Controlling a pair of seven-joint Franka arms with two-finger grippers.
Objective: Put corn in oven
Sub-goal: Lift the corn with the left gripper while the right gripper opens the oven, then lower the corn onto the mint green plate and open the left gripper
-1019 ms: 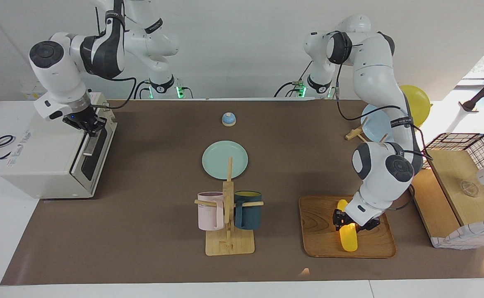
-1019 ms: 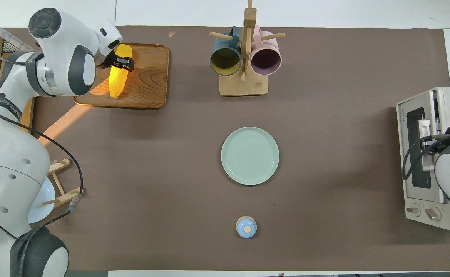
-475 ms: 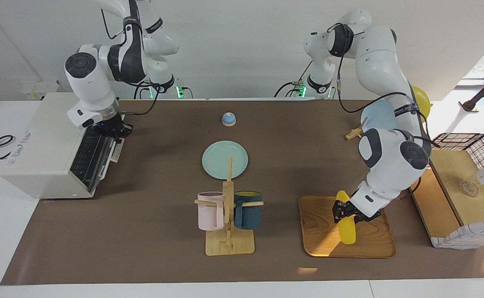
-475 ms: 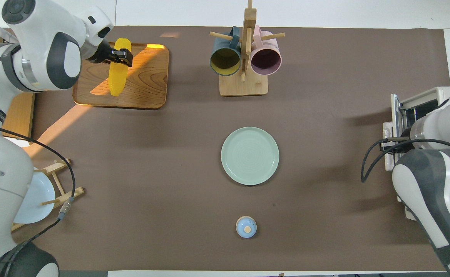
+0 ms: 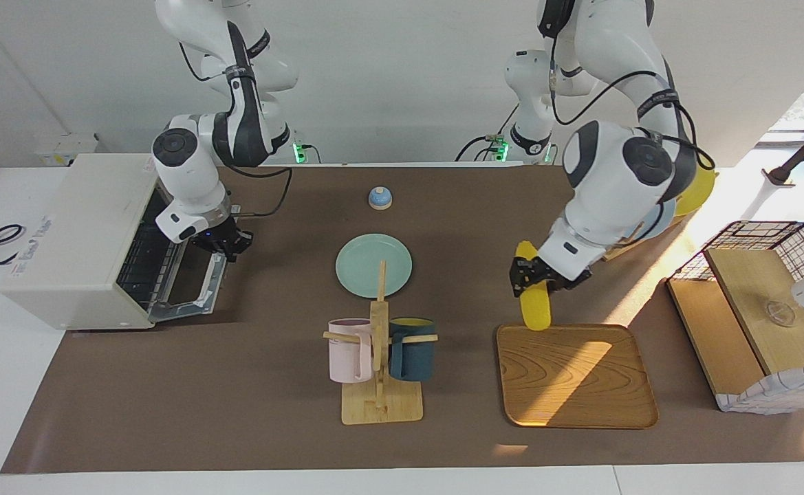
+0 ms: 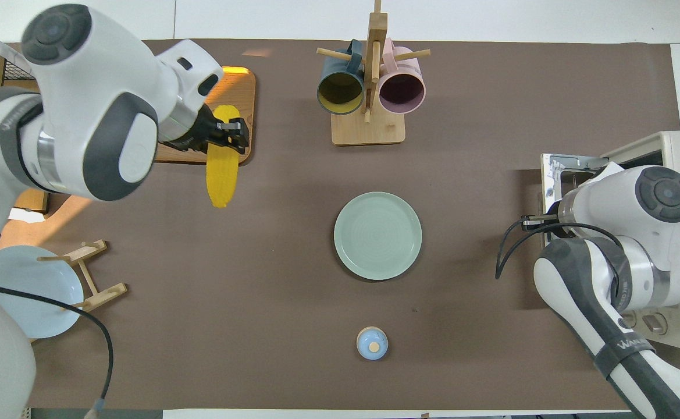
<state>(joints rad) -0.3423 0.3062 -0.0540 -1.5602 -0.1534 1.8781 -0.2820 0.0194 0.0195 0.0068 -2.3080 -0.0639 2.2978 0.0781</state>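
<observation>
**Corn off the tray, oven door down**

Since a second ago the corn (image 5: 534, 295) has left the wooden tray (image 5: 576, 375) and now hangs from the left end effector (image 5: 538, 273), which is clamped on its upper end, over the tray's edge nearer the robots. Over the same second the oven (image 5: 78, 237) door (image 5: 194, 285) has swung down. We see the right end effector (image 5: 221, 242) at the door's handle edge; whether it grips we cannot tell.

We judge the glossy cob, held near one end, may swing or slip in transit. The mug rack (image 5: 379, 357) and green plate (image 5: 373, 265) lie between corn and oven; the bare worktop (image 5: 236, 385) near the bell (image 5: 379, 198) looks freer. The right arm crowds the oven mouth, so a collision is possible.
</observation>
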